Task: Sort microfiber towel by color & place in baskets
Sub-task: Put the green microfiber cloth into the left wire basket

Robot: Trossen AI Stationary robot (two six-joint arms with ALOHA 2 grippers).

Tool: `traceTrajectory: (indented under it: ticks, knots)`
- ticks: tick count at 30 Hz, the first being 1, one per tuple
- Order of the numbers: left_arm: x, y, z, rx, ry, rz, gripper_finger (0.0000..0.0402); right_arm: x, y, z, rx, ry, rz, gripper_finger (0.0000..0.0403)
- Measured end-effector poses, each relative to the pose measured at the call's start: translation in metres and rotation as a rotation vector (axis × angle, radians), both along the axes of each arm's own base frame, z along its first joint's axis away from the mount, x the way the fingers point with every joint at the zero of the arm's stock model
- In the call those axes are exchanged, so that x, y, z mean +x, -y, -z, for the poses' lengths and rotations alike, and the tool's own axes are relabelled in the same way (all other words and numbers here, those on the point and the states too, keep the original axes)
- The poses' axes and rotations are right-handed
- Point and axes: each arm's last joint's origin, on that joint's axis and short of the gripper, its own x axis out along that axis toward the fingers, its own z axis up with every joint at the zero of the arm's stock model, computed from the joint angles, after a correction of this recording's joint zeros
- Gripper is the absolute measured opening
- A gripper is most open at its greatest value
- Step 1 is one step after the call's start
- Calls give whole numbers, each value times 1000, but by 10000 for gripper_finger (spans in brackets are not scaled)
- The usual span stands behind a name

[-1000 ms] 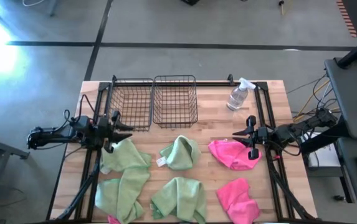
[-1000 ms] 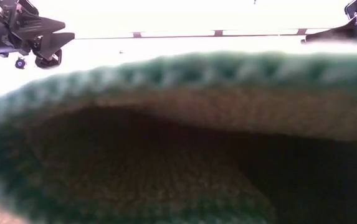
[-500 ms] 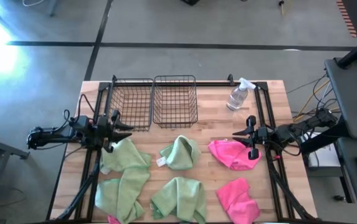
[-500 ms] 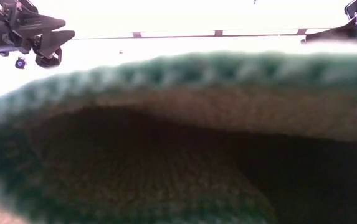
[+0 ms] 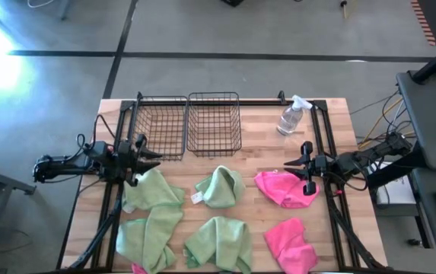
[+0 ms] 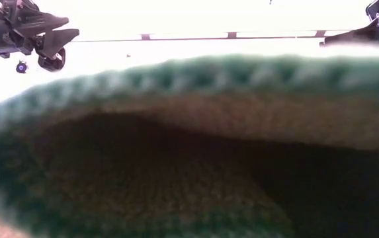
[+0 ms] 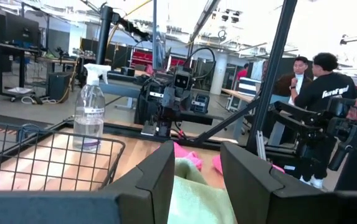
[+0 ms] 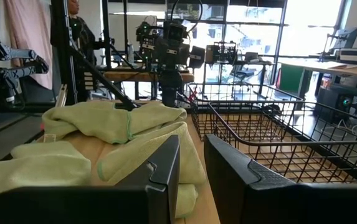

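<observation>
Several light green towels lie rumpled on the table: (image 5: 154, 190), (image 5: 221, 186), (image 5: 149, 236), (image 5: 218, 242). Two bright pink towels (image 5: 281, 189), (image 5: 290, 243) lie on the right side. Two black wire baskets (image 5: 159, 125), (image 5: 214, 122) stand side by side at the far edge. My left gripper (image 5: 149, 160) is open and hovers over the far-left green towel (image 7: 197, 186), just near the left basket. My right gripper (image 5: 306, 167) is open beside the far pink towel's right edge. A green towel (image 6: 189, 145) fills most of the low view.
A clear spray bottle (image 5: 292, 116) stands at the far right, right of the baskets. Black frame rails (image 5: 320, 129) run along both table sides. Bare wood shows between the baskets and the towels. People stand beyond the table (image 7: 318, 81).
My left gripper has risen slightly in the low view. The towels, the baskets and the right arm have stayed where they were.
</observation>
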Motion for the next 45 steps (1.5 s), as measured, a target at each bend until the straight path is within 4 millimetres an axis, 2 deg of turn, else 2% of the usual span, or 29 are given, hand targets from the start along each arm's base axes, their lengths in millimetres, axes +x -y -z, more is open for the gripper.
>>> traceTrajectory:
  ticks: [7, 14, 23, 27, 38, 45]
  knots:
    - [0, 0, 2, -35, -23, 17, 116, 0, 0, 0, 0, 0, 0, 68]
    - [1, 1, 14, 10, -141, 32, 116, 0, 0, 0, -1, 0, 0, 68]
    - [1, 0, 14, -17, -148, -6, 116, 0, 0, 0, -1, 0, 0, 68]
    - [1, -2, 14, -34, -142, -77, 116, 0, 0, 0, -1, 0, 0, 68]
    - [0, -2, 1, -55, -6, -72, 116, 0, 0, 0, 0, 0, 0, 68]
    - [0, -2, 0, -157, 1, -57, 116, 0, 0, 0, -1, 0, 0, 68]
